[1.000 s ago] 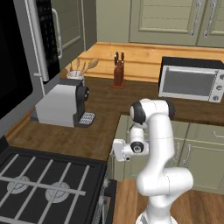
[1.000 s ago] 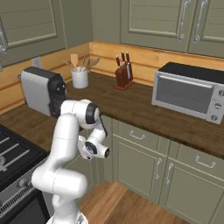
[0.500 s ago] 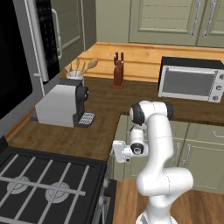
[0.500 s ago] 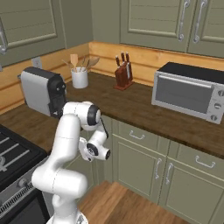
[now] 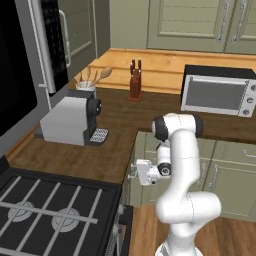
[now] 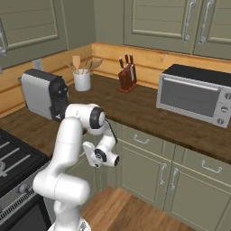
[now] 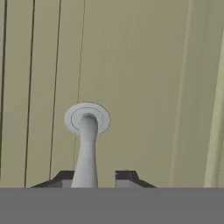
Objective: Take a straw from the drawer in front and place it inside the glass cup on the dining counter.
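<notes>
Simulated kitchen with pale green cabinets and an L-shaped wooden counter (image 5: 120, 137). White robot arm (image 5: 182, 165) bent at the elbow, hand lowered to just under the counter's front edge near the inner corner. Gripper (image 5: 133, 171) pointed sideways at the cabinet face there, beside a black stove (image 5: 50, 210).

Up close from the hand: flat pale green front of the drawer (image 7: 144, 87) straight ahead, crossed by thin grooves on one side. On the panel, a small grey metal handle (image 7: 87, 131), springing from a round base plate and running down between the two dark fingertips (image 7: 63, 177). Gripper (image 7: 94, 178) narrowed around that handle: one tip right against the metal, the other just beside it with a sliver of panel showing between. Hard to tell whether firmly clamped or merely close on both sides.

On the counter, well apart from the hand: a grey coffee machine (image 5: 70, 120) by the stove side, a white pot of wooden spoons (image 5: 86, 86) just behind it, a brown knife block (image 5: 134, 85) against the wooden backsplash, and a silver toaster oven (image 5: 217, 92) farther along. From the other side, the arm (image 6: 67, 149) in front of the coffee machine (image 6: 43, 92), with more drawers and doors under the counter to the right.
</notes>
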You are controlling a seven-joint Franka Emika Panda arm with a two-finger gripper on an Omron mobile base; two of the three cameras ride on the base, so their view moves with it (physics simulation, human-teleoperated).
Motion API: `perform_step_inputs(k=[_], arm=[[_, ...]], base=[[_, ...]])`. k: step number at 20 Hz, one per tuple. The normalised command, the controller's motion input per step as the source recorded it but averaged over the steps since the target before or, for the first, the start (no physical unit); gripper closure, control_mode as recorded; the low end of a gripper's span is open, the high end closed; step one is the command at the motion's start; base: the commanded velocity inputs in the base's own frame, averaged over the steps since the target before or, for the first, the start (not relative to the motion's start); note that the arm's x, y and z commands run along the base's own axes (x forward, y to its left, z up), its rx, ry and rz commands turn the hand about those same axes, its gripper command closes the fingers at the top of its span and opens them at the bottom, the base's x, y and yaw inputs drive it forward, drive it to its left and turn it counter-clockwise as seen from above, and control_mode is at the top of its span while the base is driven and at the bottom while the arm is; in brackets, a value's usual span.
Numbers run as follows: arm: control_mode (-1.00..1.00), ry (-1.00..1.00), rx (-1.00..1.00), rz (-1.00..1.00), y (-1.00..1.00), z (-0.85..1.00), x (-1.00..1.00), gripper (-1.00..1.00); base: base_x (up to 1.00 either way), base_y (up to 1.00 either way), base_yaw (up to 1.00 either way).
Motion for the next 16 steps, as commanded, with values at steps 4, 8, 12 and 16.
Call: perform_step_inputs(k=[4, 8, 12, 16], arm=[[-1.0, 0.0, 0.03, 0.0, -0.99, 0.15, -0.38, 1.0], [-1.0, 0.0, 0.0, 0.0, -1.0, 0.1, -0.33, 1.0], [-1.0, 0.02, 0.0, 0.0, -1.0, 0.07, -0.29, 1.0], [-1.0, 0.0, 0.0, 0.0, -1.0, 0.04, -0.32, 1.0]], base=[[0.0, 0.0, 0.0], [0.0, 0.0, 0.0], [0.0, 0.0, 0.0], [0.0, 0.0, 0.0]])
